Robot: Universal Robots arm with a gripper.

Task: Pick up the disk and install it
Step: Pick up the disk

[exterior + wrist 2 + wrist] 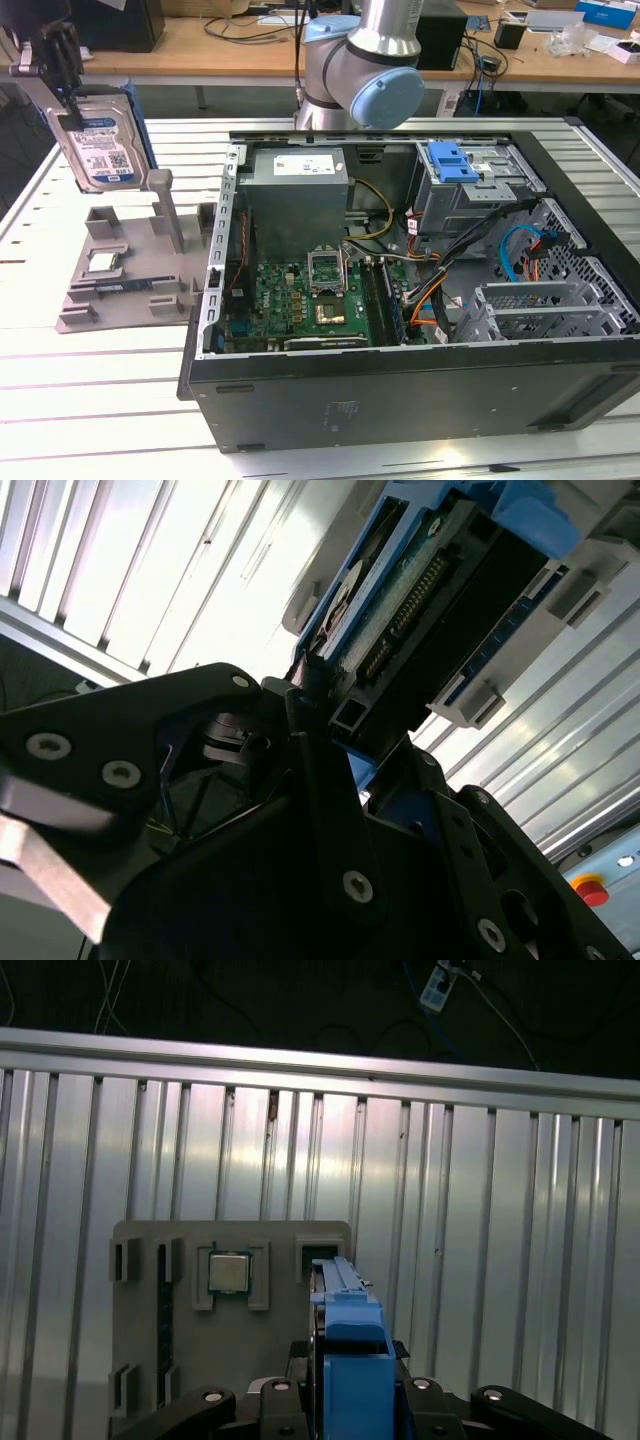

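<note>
Slotted metal table [100,400] is carrying everything. Open PC case [400,400] is lying on its side at centre and the exterior view's right, w/ motherboard facing up. Arm [375,70] is standing behind the case. Drive cage [480,190] inside the case is carrying a bare blue bracket [452,160] on top. Grey fixture [120,300] is sitting on the table at the exterior view's left, just beside the case.

The disk [100,145] is hanging upright above the fixture, label facing the exterior cam, well apart from the drive cage. Can't tell if its lower corner is touching the fixture's upright post. In the first wrist view the disk [355,1360] is showing edge-on, blue carrier toward the cam.

Gripper [70,105] is clamping the disk from the top; in the second wrist view the black fingers [320,780] are pressing on the disk's [420,610] end, connector side showing.

Small square chip [104,263] is resting in a fixture pocket.
</note>
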